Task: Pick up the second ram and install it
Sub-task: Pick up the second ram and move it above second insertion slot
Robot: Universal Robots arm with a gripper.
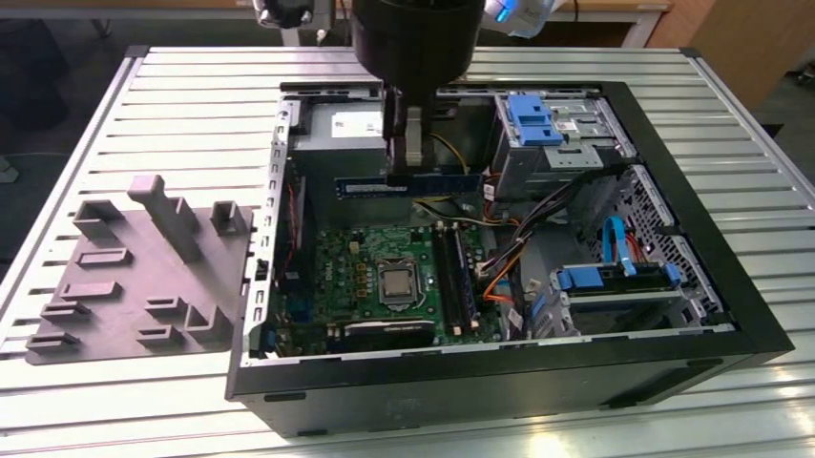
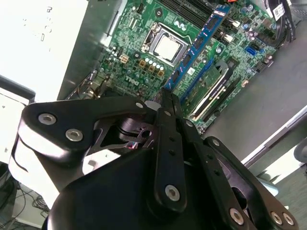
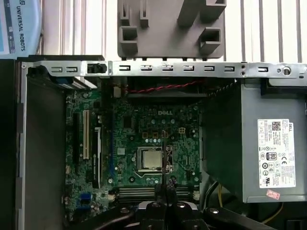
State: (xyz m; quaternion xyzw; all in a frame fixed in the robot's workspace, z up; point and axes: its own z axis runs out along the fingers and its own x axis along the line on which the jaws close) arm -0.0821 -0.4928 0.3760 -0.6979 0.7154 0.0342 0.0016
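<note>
Gripper (image 1: 407, 170) fingers clamped on the second ram (image 1: 440, 183) at mid-length, long axis nine-to-three o'clock in the exterior view, above the motherboard (image 1: 344, 258).

Print I can spot in the first wrist view: white logo lettering (image 3: 165, 113) on the green motherboard (image 3: 129, 139), a white sticker (image 3: 276, 152) crammed with tiny print and marks on the grey power-supply box (image 3: 283, 103), and vertical lettering on a blue sign (image 3: 17, 28) beyond the case.

In the exterior view a grey fixture tray (image 1: 134, 286) lies at nine o'clock from the open computer case (image 1: 446, 401) holding a motherboard (image 1: 344, 253).
</note>
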